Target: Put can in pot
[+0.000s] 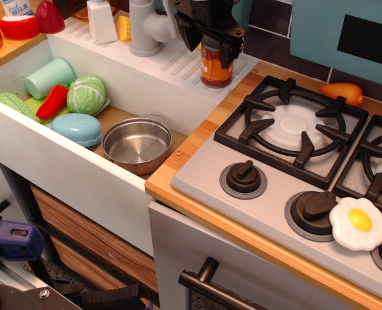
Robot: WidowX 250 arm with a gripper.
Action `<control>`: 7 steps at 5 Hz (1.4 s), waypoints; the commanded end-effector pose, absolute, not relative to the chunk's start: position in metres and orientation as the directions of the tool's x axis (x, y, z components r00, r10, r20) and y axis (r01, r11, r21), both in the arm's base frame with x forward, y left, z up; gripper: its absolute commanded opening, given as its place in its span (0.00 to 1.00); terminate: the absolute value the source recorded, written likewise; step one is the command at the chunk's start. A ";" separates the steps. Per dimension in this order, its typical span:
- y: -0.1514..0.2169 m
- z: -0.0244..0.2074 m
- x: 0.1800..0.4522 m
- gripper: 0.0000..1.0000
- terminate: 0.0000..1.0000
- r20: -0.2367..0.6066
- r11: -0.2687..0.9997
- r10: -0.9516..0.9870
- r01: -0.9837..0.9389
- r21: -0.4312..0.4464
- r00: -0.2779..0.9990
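Lying in the sink left of the pot (137, 144) are a mint-green cup (49, 77), a red pepper (51, 101), a cabbage (86, 95) and a light-blue bowl (76, 128). Up and right of the pot, the can (216, 66) stands upright on the white ridged ledge (178, 61), with the black gripper (208, 40) spread open, fingers straddling the can's top.

Pot (137, 144): shiny polished steel. Can (216, 64): glossy orange-red label. Counter edge (197, 210): smooth pale wood; burner grates (291, 126): matt black.
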State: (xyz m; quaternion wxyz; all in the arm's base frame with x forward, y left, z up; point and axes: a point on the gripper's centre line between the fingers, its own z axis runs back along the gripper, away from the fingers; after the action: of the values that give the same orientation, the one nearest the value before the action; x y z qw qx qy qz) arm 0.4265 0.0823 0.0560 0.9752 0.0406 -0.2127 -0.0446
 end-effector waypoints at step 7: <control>0.086 0.059 0.348 0.00 0.00 0.390 0.982 0.112 -0.161 0.097 0.914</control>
State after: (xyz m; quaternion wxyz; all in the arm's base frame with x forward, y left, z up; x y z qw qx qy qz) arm 0.3262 0.0898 0.0275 0.9811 0.0729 -0.1594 0.0824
